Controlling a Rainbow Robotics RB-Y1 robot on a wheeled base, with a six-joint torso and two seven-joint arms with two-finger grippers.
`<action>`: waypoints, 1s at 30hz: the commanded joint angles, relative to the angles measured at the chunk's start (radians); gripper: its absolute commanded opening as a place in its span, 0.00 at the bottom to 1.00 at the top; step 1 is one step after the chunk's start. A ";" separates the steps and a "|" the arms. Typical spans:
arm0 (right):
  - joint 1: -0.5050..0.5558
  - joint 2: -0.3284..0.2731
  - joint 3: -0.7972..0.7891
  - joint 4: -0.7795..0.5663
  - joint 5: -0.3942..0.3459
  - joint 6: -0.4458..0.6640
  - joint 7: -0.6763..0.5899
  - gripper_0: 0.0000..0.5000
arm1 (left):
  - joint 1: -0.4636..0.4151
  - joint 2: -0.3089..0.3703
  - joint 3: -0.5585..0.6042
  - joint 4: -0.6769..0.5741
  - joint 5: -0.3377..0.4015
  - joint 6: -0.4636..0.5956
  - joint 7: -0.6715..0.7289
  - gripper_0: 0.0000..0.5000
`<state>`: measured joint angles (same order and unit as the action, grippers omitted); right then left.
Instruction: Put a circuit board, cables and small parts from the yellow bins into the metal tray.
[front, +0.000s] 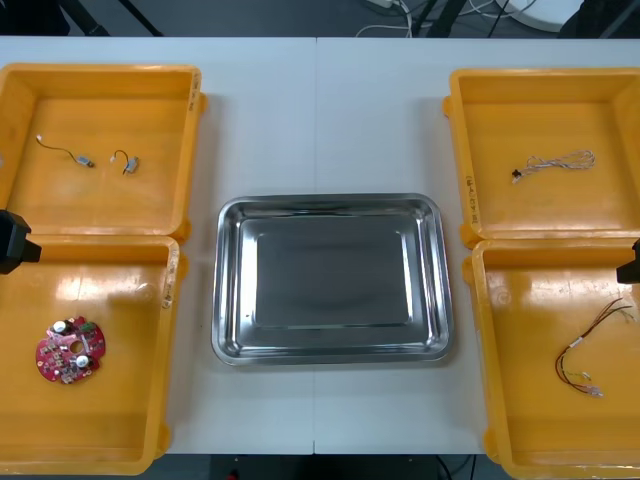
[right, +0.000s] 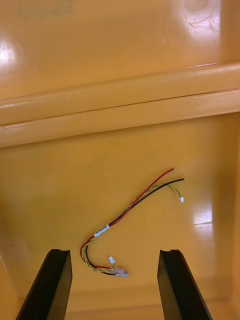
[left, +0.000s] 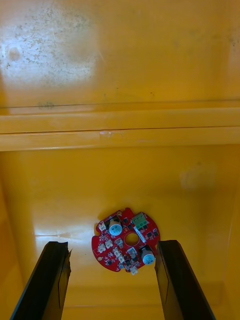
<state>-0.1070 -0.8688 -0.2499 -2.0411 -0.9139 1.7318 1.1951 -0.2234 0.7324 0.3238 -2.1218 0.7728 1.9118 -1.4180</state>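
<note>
Left pincer (left: 112, 245) hangs wide open over the round red circuit board (left: 125, 240) in a yellow bin (front: 172, 330). It looks light, stiff and probably fragile, best pinched at the rim. Right pincer (right: 115, 251), equally wide, straddles a limp red and yellow cable (right: 130, 212). Between the bins, the metal tray (front: 330, 203) lies bare and slick on the light table (front: 320, 100).

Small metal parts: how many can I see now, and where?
2, both in the far yellow bin on the robot's left: first small metal part trailing a thin wire, second small metal part beside it, not touching. Nothing seems to hide more.
</note>
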 joint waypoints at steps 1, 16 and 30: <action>0.009 -0.012 0.006 -0.005 0.009 0.005 0.024 1.00 | -0.031 0.048 0.034 -0.030 0.008 0.008 -0.090 1.00; 0.009 -0.012 0.006 -0.005 0.009 0.005 0.024 1.00 | -0.031 0.048 0.034 -0.030 0.008 0.008 -0.090 1.00; 0.009 -0.012 0.006 -0.005 0.009 0.005 0.024 1.00 | -0.031 0.048 0.034 -0.030 0.008 0.008 -0.090 1.00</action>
<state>-0.1070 -0.8688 -0.2499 -2.0411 -0.9139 1.7318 1.1951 -0.2234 0.7324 0.3238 -2.1218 0.7728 1.9118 -1.4180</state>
